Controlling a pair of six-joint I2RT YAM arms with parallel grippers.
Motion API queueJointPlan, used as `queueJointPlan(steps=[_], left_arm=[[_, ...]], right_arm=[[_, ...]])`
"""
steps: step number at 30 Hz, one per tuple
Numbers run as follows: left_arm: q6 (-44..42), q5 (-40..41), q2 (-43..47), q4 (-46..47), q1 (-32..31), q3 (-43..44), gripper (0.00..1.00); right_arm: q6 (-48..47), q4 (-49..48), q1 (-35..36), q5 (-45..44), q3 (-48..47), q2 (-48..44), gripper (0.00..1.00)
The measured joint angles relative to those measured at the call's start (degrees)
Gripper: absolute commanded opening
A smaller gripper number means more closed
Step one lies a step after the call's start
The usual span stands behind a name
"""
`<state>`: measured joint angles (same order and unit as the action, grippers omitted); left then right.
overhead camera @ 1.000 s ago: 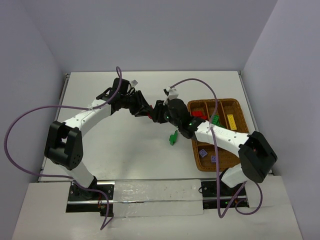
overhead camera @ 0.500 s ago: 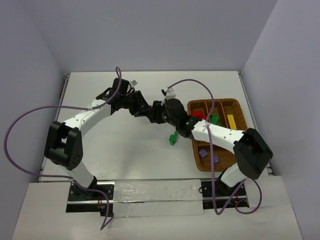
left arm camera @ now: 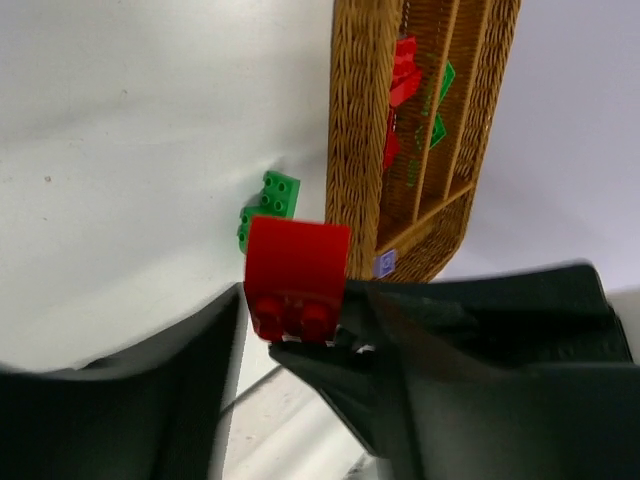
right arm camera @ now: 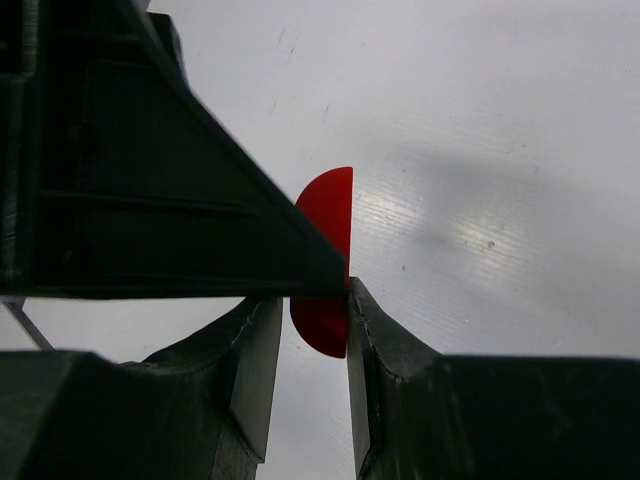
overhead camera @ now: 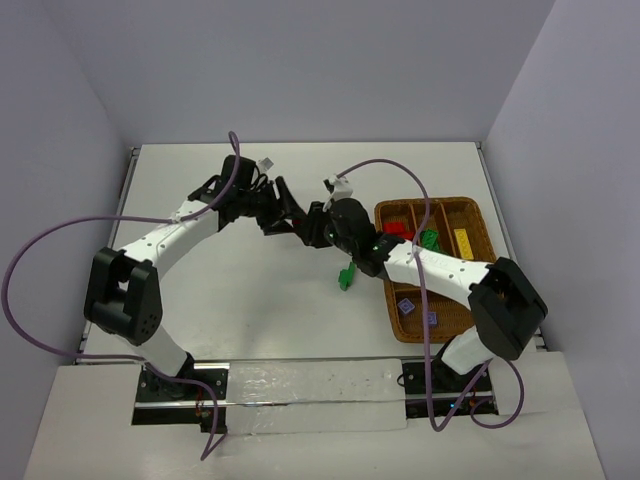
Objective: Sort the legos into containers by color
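Observation:
A red lego (left arm camera: 296, 270) hangs above the table between both grippers. My right gripper (right arm camera: 315, 300) is shut on its lower half, and the rounded side (right arm camera: 325, 220) rises between the pads. My left gripper (left arm camera: 305, 310) stands open around the same brick, its jaws spread wide in the top view (overhead camera: 280, 208). A green lego (overhead camera: 345, 276) lies on the table just left of the wicker tray (overhead camera: 490, 250). The tray's compartments, the containers, hold red legos (overhead camera: 400, 230), green legos (overhead camera: 430, 240), a yellow one (overhead camera: 462, 240) and purple ones (overhead camera: 405, 307).
In the left wrist view the tray's woven wall (left arm camera: 355, 120) stands close behind the green lego (left arm camera: 268, 208). The two arms meet nose to nose at the table's middle (overhead camera: 312, 222). Purple cables loop over both arms.
My left gripper's jaws have spread apart from the red lego. My right gripper's jaws have closed in on it. Both arms stay at about the same place.

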<state>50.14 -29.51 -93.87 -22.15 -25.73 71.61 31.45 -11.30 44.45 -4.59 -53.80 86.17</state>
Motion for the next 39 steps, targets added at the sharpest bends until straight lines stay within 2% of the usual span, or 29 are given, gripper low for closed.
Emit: queueJointPlan(steps=[2,6,12,15,18,20,25,28,29,30,31,34,37,39], left_arm=[[-0.65,-0.20,1.00,-0.02,-0.16,0.00,0.99],[-1.59,-0.57,2.45,-0.11,-0.45,0.44,0.99],[-2.44,-0.63,2.56,-0.15,-0.45,0.76,0.99],[-2.60,-0.13,2.56,-0.20,-0.51,0.76,0.99],[-3.56,1.97,2.54,-1.02,-1.05,0.76,0.92],[-4.47,2.97,2.49,-1.84,-1.71,0.77,0.86],[-7.52,9.15,-0.10,-5.73,-7.83,3.50,0.85],[-9.17,11.50,-2.12,-7.01,-12.74,5.19,0.86],[-9.64,11.81,-2.78,-7.35,-14.06,5.60,0.87],[-10.31,11.97,-3.50,-7.68,-15.23,5.91,0.88],[-10.56,12.12,-4.09,-8.16,-15.95,6.21,0.88],[-11.94,12.66,-6.04,-9.38,-16.86,7.24,0.88],[-12.87,13.72,-7.44,-10.51,-16.95,7.94,0.88],[-13.25,14.53,-7.89,-11.08,-16.95,8.05,0.88]], right_arm=[[0.28,0.02,0.00,-0.72,0.85,-0.40,0.00],[0.24,0.68,0.00,-2.19,2.88,-1.40,0.00],[-0.16,5.58,-2.09,-5.92,7.03,-9.20,0.00],[-0.69,6.25,-7.02,-5.95,10.58,-14.99,0.00],[-1.52,9.64,-17.14,-6.91,15.72,-22.58,0.00],[-2.16,11.90,-21.27,-8.31,16.90,-24.95,0.00],[-3.65,15.78,-26.01,-7.53,19.41,-28.48,0.00],[-3.99,17.65,-28.22,-7.22,21.92,-30.65,0.10],[-4.11,18.45,-28.55,-7.13,22.42,-31.06,0.11],[-4.14,19.38,-28.68,-7.11,22.64,-31.28,0.21],[-4.18,19.84,-28.77,-7.09,22.68,-31.32,0.26],[-4.33,20.55,-28.98,-7.13,22.68,-31.34,0.58],[-4.52,21.92,-29.04,-7.13,22.68,-31.31,0.68],[-4.56,22.88,-29.10,-7.14,22.68,-31.27,0.70]])
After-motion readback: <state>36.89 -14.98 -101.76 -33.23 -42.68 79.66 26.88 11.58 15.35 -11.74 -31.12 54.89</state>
